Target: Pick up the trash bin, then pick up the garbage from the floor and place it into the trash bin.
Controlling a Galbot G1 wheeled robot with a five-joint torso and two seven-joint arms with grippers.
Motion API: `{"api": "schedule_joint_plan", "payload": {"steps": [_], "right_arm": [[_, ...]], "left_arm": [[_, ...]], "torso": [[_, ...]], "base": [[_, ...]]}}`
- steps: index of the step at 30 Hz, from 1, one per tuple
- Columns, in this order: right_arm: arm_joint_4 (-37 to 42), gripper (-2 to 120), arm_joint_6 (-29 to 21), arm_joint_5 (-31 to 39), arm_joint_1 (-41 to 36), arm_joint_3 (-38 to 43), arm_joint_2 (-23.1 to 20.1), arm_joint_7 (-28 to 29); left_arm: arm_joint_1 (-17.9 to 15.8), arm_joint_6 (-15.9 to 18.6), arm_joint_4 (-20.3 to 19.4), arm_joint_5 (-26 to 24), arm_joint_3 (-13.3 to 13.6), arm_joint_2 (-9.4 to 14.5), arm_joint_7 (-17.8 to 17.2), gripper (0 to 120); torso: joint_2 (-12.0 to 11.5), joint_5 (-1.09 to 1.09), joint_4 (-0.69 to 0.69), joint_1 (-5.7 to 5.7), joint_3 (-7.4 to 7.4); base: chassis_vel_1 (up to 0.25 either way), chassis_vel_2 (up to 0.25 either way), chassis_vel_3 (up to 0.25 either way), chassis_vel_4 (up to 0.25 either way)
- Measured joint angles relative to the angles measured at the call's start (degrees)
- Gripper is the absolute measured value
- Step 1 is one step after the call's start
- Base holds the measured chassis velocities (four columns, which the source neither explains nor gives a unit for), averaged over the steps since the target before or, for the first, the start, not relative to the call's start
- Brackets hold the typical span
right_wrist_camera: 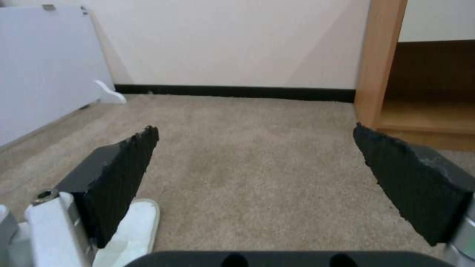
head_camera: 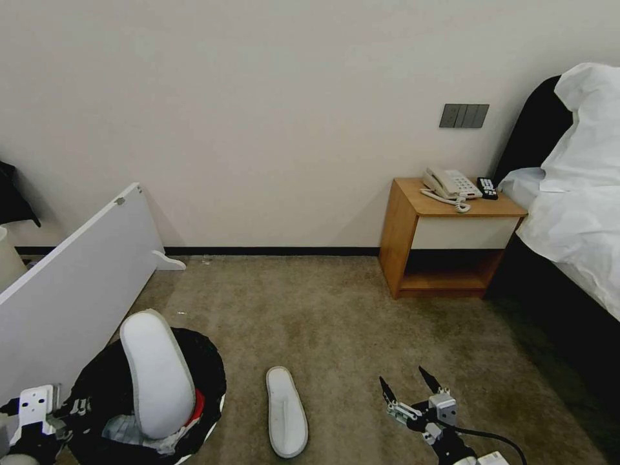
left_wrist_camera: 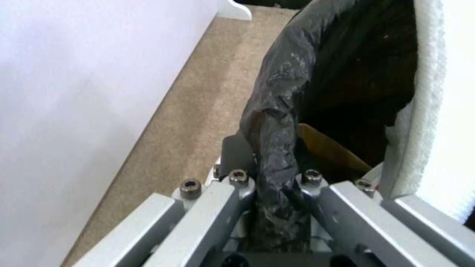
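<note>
Black crinkly plastic lines the round trash bin (head_camera: 208,374), which sits at my lower left; my left gripper (left_wrist_camera: 274,193) is clamped on a fold of that liner at the rim, the bag bunched between the fingers. One white fabric slipper (head_camera: 157,371) stands on end inside the bin, leaning above the rim, with pale tissue and something red packed beneath it. A second white slipper (head_camera: 286,411) lies flat on the beige carpet floor (head_camera: 336,316), just beside the bin and between it and my right gripper (head_camera: 410,385), whose black ridged fingers (right_wrist_camera: 124,167) are spread wide apart and hold nothing, hovering well above the carpet with the slipper below and to the left.

Hazards, as I judge them: my hold appears to be largely on thin plastic, so the liner could slip or tear and let the bin tilt. The upright slipper stands well proud of the rim; any jolt or tilt could tip it back out. Adding the second slipper risks knocking the first, since the bin looks nearly full. The slipper is flat and soft, so my fingers could slide over it or catch carpet pile. The white leaning panel (head_camera: 71,284) stands close beside the bin and could be struck.
</note>
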Motion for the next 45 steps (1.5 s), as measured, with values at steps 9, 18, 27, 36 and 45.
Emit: {"api": "schedule_joint_plan", "payload": {"steps": [9, 18, 27, 36, 45], "right_arm": [[-0.1, 100, 0.0, 0.1, -0.1, 0.0, 0.0, -0.1], [-0.1, 100, 0.0, 0.1, -0.2, 0.2, 0.0, -0.1], [0.1, 100, 0.0, 0.2, -0.2, 0.3, -0.1, -0.1], [0.1, 100, 0.0, 0.3, -0.2, 0.3, -0.1, -0.1], [0.4, 100, -0.1, 0.6, -0.2, 0.2, -0.2, 0.0]], "left_arm": [[-0.2, -0.6, 1.0, 0.4, 0.0, 0.4, -0.1, 3], [-0.5, -0.4, 1.3, 0.4, 0.2, 0.1, -0.2, 3], [-0.4, -0.4, 1.5, 0.4, 0.3, 0.0, -0.2, 3], [-0.5, -0.4, 1.5, 0.4, 0.3, -0.1, -0.2, 3], [-0.4, -0.5, 1.4, 0.6, 0.3, -0.2, -0.2, 3]], "torso": [[0.0, 0.00, 0.00, 0.00, 0.00], [0.0, 0.00, -0.01, 0.00, 0.00], [0.0, 0.00, -0.01, 0.00, 0.00], [0.0, 0.00, 0.02, 0.00, 0.00], [0.0, 0.00, -0.03, 0.00, 0.00]], "base": [[0.000, 0.000, 0.000, 0.000], [0.000, 0.000, 0.000, 0.000], [0.009, 0.008, 0.013, 0.008], [0.066, 0.074, 0.082, 0.057], [0.038, 0.029, 0.029, 0.027]]}}
